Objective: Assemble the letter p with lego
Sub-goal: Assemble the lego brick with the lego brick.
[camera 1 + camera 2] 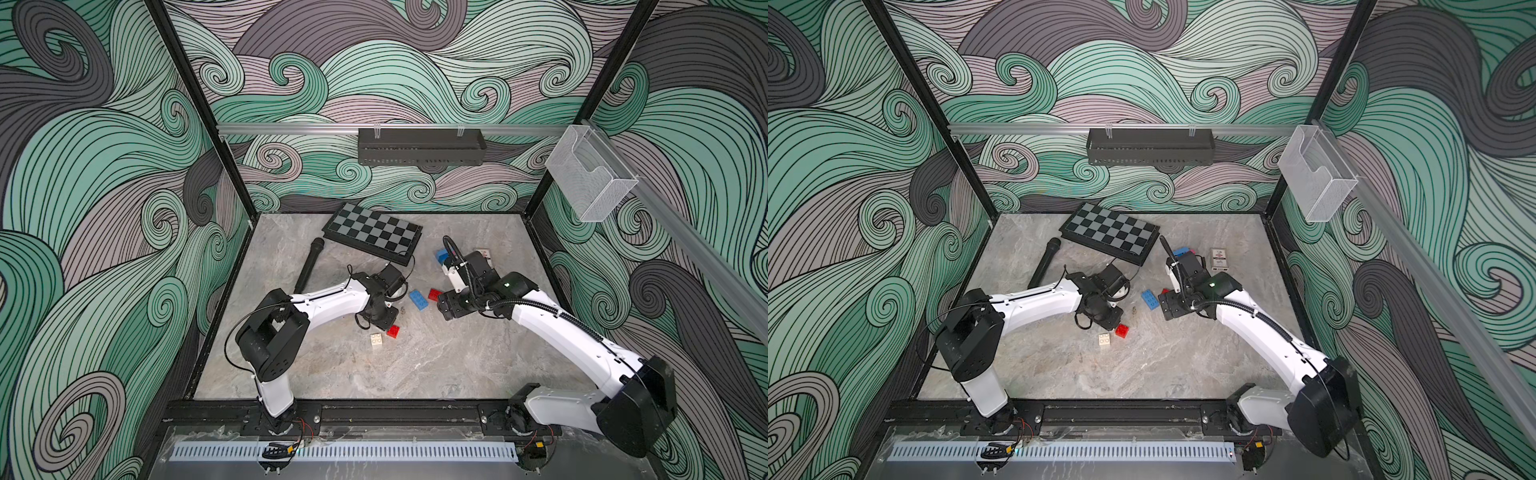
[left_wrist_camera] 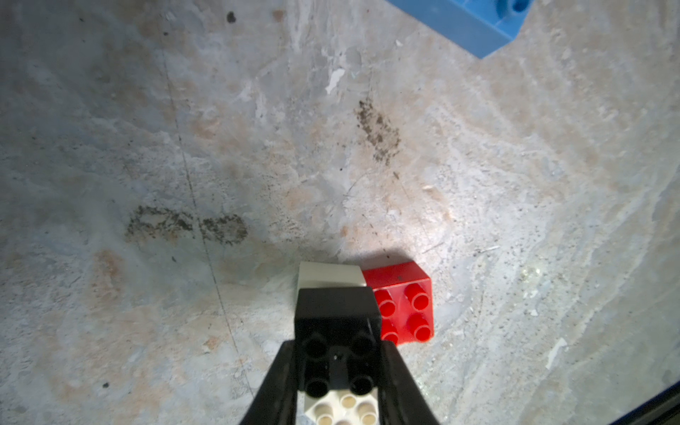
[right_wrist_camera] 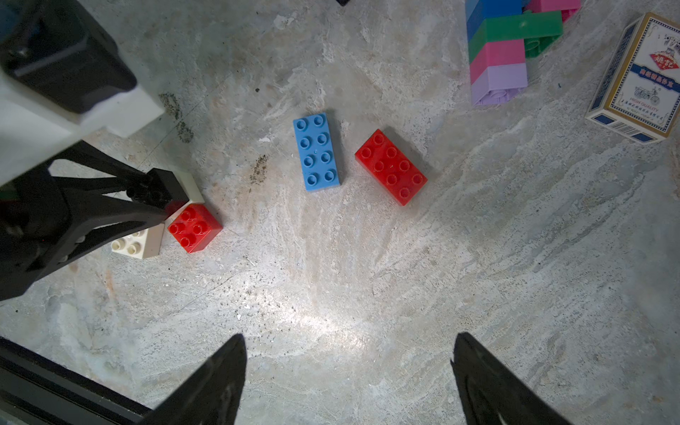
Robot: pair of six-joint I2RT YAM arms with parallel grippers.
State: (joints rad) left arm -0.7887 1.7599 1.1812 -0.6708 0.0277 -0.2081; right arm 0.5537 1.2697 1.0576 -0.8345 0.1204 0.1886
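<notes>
My left gripper (image 2: pixel 337 347) is shut on a black square brick (image 2: pixel 336 316) that has a white brick (image 2: pixel 327 275) joined to its far side. It hovers just beside a red square brick (image 2: pixel 404 305) and over a cream square brick (image 2: pixel 346 408) lying on the table. A blue oblong brick (image 3: pixel 317 152) and a red oblong brick (image 3: pixel 390 166) lie apart in the middle. A joined piece of blue, green, pink and lilac bricks (image 3: pixel 496 55) lies further back. My right gripper (image 3: pixel 347 353) is open and holds nothing, above bare table short of the oblong bricks.
A checkered board (image 1: pixel 372 230) lies at the back, with a black cylinder (image 1: pixel 309 266) to its left. A card box (image 3: pixel 636 81) stands next to the joined bricks. Both arms (image 1: pixel 328 301) reach in from the front rail (image 1: pixel 399 415).
</notes>
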